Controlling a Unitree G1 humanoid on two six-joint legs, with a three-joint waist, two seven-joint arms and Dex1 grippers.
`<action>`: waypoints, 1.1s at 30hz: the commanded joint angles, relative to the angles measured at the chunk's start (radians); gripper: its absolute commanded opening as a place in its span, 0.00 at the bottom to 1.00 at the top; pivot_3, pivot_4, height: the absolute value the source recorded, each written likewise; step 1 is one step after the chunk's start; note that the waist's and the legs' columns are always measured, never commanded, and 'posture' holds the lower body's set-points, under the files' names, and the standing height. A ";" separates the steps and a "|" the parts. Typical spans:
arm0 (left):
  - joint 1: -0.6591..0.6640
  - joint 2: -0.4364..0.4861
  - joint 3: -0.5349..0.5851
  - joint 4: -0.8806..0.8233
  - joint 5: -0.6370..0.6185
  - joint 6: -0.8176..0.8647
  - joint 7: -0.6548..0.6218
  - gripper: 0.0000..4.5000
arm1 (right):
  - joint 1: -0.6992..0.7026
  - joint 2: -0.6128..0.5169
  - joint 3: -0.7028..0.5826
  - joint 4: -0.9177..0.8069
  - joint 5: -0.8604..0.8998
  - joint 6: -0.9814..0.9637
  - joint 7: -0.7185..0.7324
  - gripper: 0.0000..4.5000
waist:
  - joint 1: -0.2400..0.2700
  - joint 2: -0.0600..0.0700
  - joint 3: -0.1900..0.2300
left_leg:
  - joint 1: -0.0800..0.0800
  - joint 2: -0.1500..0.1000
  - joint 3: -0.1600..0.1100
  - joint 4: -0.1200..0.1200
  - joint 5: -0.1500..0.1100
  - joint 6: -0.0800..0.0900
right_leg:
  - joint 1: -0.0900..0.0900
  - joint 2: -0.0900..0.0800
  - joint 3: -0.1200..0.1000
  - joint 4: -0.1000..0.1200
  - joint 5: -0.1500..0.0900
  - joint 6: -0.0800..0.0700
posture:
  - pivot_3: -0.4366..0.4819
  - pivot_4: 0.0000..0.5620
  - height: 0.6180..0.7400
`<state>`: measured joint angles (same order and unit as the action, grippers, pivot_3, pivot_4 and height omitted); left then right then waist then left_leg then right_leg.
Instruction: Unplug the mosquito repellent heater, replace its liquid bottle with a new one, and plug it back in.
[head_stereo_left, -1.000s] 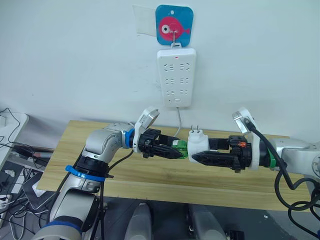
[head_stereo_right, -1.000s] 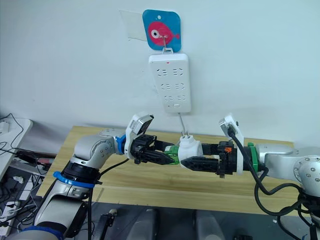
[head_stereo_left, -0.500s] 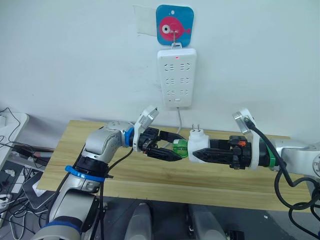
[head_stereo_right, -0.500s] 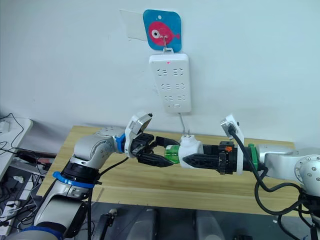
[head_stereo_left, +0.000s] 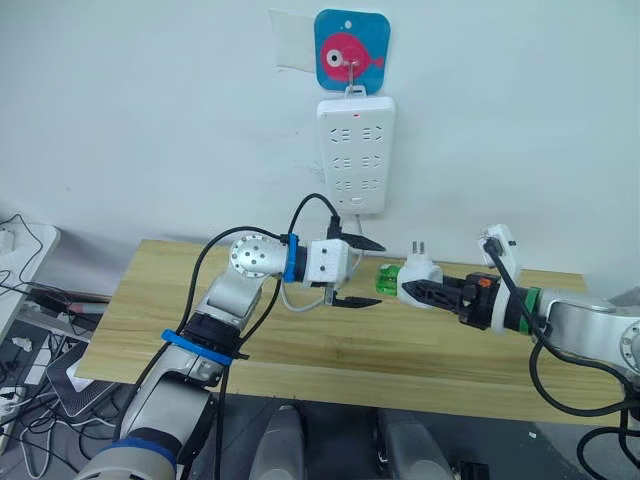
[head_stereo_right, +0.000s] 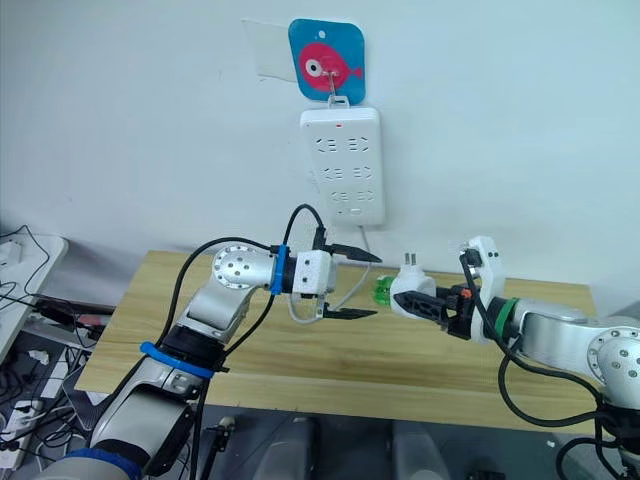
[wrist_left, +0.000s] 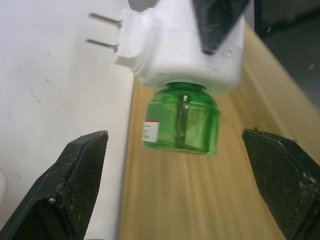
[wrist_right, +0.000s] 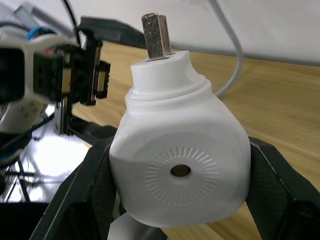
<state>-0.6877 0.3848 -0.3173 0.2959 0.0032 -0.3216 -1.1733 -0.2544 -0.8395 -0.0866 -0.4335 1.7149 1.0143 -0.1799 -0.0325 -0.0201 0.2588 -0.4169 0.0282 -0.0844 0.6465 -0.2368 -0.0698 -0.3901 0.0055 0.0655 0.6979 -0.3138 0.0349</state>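
Two black fingers of the right gripper (head_stereo_left: 418, 291) pinch the mosquito repellent heater (head_stereo_left: 416, 279) above the table (head_stereo_left: 150, 300), unplugged, prongs up. Left gripper (head_stereo_left: 358, 272) fingers spread beside the green bottle (wrist_left: 181, 126). Judged light, smooth, rigid; best gripped around the bottle's sides.

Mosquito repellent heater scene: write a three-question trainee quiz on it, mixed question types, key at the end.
1. True or false: the mosquito repellent heater is plugged into the wall power strip.
2. Multiple choice: the left gripper is A) shut on the green liquid bottle, B) open, fingers either side of the bottle without touching, C) shut on a cable.
3. Fill in: the right gripper is shut on the ____.

Key: 1 false, its two prongs are bare in the air. 2 B. 3 mosquito repellent heater.
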 joint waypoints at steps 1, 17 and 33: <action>-0.027 -0.019 -0.011 0.007 0.053 -0.081 0.075 1.00 | -0.004 0.017 0.004 -0.042 0.065 -0.045 -0.074 0.68 | 0.000 0.000 0.000 | 0.000 0.000 0.000 0.000 0.000 0.000 | 0.000 0.000 0.000 0.000 0.000 0.000 | 0.46 0.38 1.00; -0.017 -0.046 -0.074 -0.022 0.154 -0.072 0.177 0.81 | -0.027 0.038 0.058 -0.074 0.153 -0.111 -0.189 0.68 | 0.000 0.000 0.000 | 0.000 0.000 0.000 0.000 0.000 0.000 | 0.000 0.000 0.000 0.000 0.000 0.000 | 0.46 0.36 1.00; -0.009 -0.071 -0.046 0.042 0.087 -0.045 0.195 0.50 | 0.009 0.040 0.025 -0.154 0.024 -0.164 -0.139 0.98 | 0.000 0.000 0.000 | 0.000 0.000 0.000 0.000 0.000 0.000 | 0.000 0.000 0.000 0.001 0.000 0.000 | 0.44 0.36 1.00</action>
<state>-0.7044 0.3299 -0.3889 0.3395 0.1384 -0.3728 -0.9929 -0.2653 -0.7980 -0.0085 -0.5069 1.7918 0.8808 -0.3630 -0.0327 -0.0199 0.2585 -0.4170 0.0280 -0.0847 0.6468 -0.2366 -0.0695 -0.3899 0.0055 0.0650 0.6985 -0.3136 0.0352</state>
